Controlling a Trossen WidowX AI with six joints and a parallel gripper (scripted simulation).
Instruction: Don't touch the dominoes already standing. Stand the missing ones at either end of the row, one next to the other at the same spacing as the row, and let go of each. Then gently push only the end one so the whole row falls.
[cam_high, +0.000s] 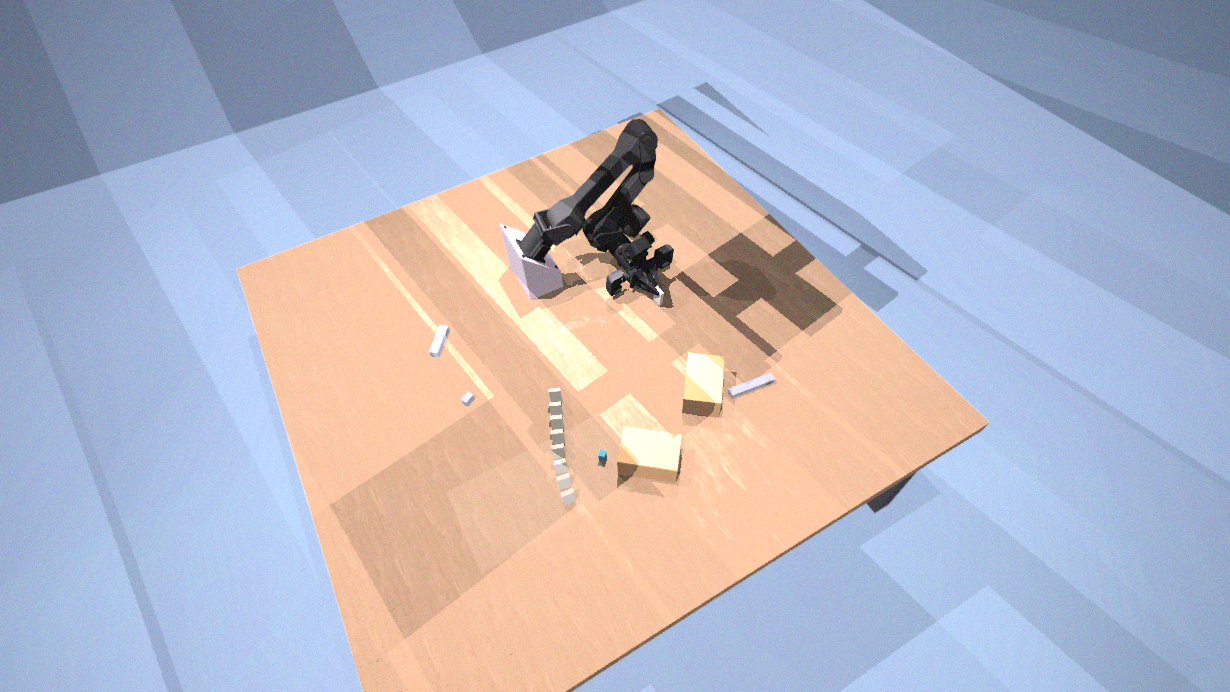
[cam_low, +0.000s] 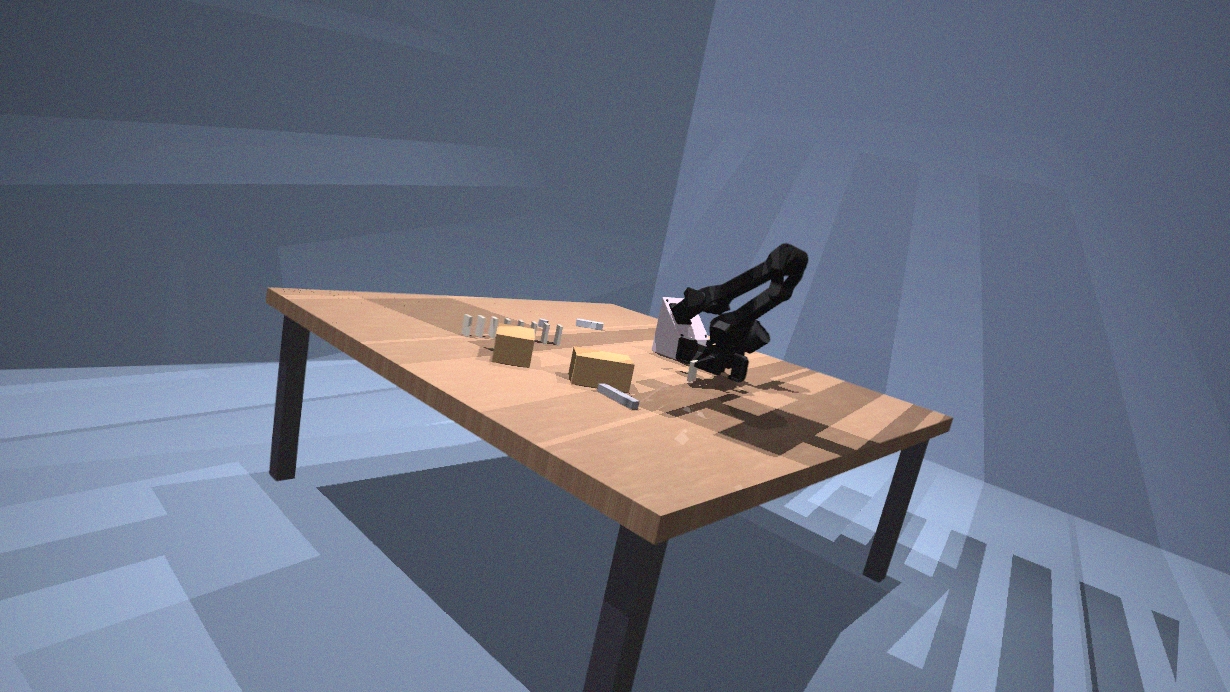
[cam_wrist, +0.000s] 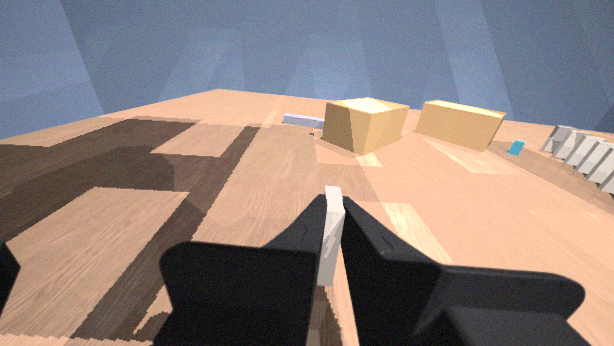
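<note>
My gripper (cam_high: 658, 293) (cam_low: 693, 368) (cam_wrist: 331, 202) is shut on a white domino (cam_low: 691, 373) (cam_wrist: 330, 250), held upright between the fingertips and low over the table near the arm's base. Whether its foot touches the table I cannot tell. A row of several white dominoes (cam_high: 557, 422) (cam_low: 467, 324) (cam_wrist: 590, 151) stands upright in a line well away from the gripper, at the right edge of the wrist view. The row's nearer part is cut off in the wrist view, and part of it is hidden behind a tan block in the exterior view.
Two tan blocks (cam_high: 705, 376) (cam_high: 649, 449) (cam_low: 513, 348) (cam_low: 600, 370) (cam_wrist: 370, 125) (cam_wrist: 457, 125) stand beside the row. A small blue block (cam_high: 602, 455) (cam_wrist: 517, 147) lies between one and the row. Pale bars (cam_high: 439, 339) (cam_high: 751, 384) lie on either side; a small pale block (cam_high: 467, 398) lies left.
</note>
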